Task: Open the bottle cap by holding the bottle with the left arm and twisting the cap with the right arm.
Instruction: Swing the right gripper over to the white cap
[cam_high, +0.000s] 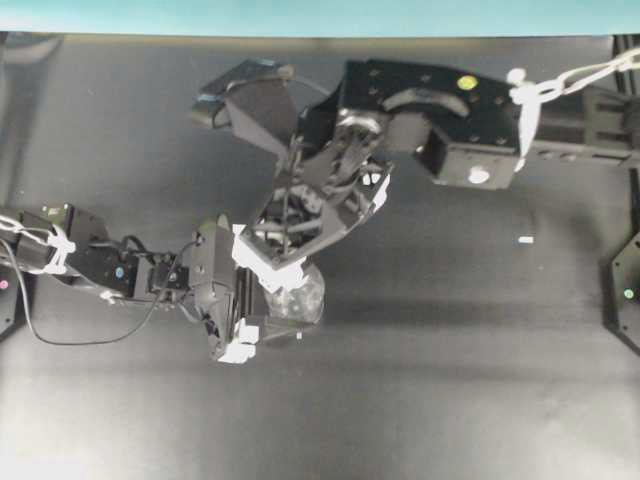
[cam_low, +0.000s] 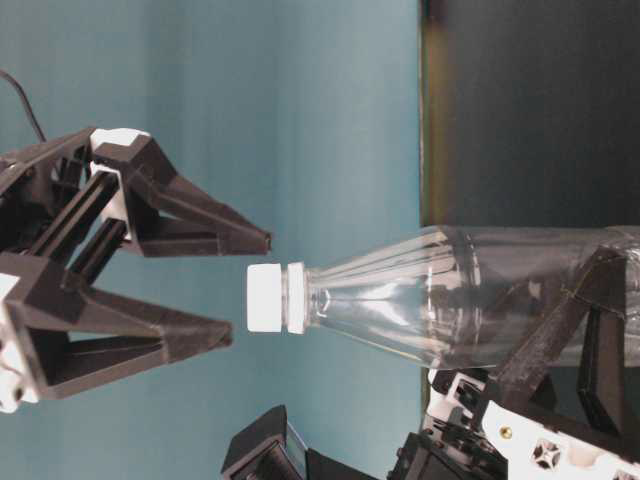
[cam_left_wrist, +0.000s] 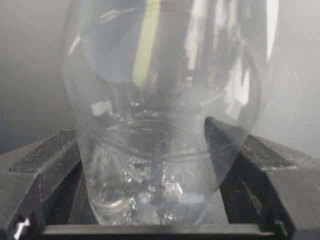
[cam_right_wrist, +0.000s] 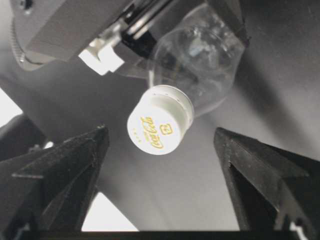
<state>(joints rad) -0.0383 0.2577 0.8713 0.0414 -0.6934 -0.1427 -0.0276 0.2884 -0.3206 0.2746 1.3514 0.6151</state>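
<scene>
The clear bottle (cam_high: 300, 297) is gripped low on its body by my left gripper (cam_high: 250, 297), whose fingers (cam_left_wrist: 45, 165) press on both of its sides; the bottle (cam_left_wrist: 160, 115) fills the left wrist view. The white cap (cam_low: 265, 298) is on the bottle's neck, with the bottle (cam_low: 450, 300) upright. My right gripper (cam_low: 251, 288) is open, its fingertips on either side of the cap's top without touching it. In the right wrist view the cap (cam_right_wrist: 159, 125) with a gold logo sits between the wide-apart fingers (cam_right_wrist: 75, 165). In the overhead view the right gripper (cam_high: 285, 262) hides the cap.
A tiny white scrap (cam_high: 525, 240) lies on the black table (cam_high: 450, 380) to the right. The right arm (cam_high: 440, 110) reaches in from the top right. A teal wall (cam_high: 320, 15) runs along the back edge.
</scene>
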